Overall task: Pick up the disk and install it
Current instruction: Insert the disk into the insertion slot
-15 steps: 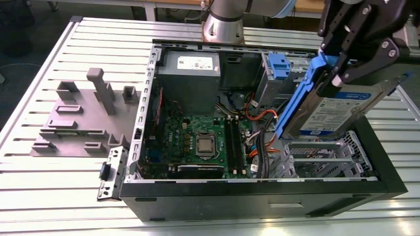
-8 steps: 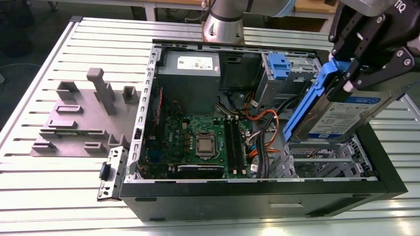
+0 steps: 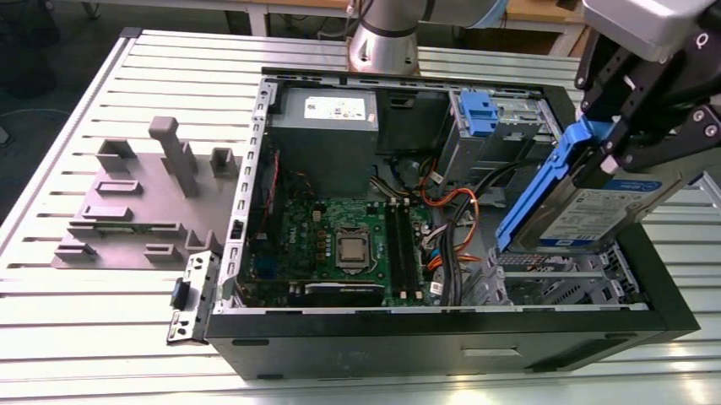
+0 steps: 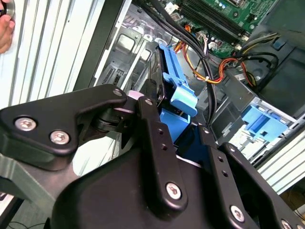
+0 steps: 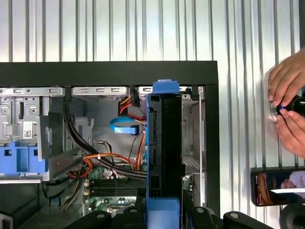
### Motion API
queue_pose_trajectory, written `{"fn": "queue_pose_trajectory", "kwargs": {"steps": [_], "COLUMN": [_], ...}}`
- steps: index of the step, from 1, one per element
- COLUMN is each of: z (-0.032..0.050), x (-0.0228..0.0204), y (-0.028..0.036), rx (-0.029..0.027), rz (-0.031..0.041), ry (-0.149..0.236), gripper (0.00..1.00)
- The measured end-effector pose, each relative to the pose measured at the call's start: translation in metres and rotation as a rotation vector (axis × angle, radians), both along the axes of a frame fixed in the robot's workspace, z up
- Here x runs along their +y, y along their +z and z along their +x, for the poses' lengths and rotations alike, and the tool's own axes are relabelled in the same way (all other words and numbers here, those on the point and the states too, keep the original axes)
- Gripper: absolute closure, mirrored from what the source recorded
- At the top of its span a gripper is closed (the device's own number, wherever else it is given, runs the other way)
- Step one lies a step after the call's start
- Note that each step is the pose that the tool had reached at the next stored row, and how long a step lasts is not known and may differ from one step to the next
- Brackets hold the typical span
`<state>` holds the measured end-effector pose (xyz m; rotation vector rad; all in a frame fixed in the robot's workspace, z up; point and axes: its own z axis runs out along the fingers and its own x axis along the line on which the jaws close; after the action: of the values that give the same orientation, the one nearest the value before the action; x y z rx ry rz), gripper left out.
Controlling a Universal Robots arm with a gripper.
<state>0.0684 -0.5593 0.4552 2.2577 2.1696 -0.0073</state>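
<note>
The slatted metal table [image 3: 67,337] carries the open computer case [image 3: 451,342], which lies on its side. A grey moulded fixture [image 3: 135,202] sits on the table at the exterior view's left of the case. Inside the case I see the grey power supply [image 3: 327,126] at the far end and the green motherboard [image 3: 338,236] on the floor. In the first wrist view a person's hand [image 5: 286,102] is on the table beyond the case wall, well apart from me.

The disk [image 3: 614,211] is off the table and in my grasp. I judge it stiff and dense for its size, with smooth metal faces that could slip. It would not take a knock well. Its blue side rails [image 3: 541,194] are plastic and would likely flex, so the rigid body is the place to hold it.

My gripper [image 3: 636,164] is clamped across the disk's upper end, a finger on each broad face. The disk hangs tilted below my fingers, and its lower end is over the drive cage [image 3: 563,274] at the exterior view's right. I cannot tell whether it touches the cage. Because I hold it at one end, I expect it to lever against my fingers. A bundle of cables [image 3: 451,219] runs just beside it.
</note>
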Motion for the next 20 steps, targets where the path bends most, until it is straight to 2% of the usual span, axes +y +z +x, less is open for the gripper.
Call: {"fn": "queue_pose_trajectory", "kwargs": {"steps": [8,13,20], "z": [0.0044,0.0062,0.0073], "x": [-0.0069,-0.0073,-0.0074], "y": [-0.0092,-0.0146,-0.0183], "rx": [-0.0001,-0.0001,-0.0001], "rz": [0.0000,-0.0002,0.0000], "ry": [-0.003,-0.004,-0.006], "gripper": [0.64,0.64,0.64]}}
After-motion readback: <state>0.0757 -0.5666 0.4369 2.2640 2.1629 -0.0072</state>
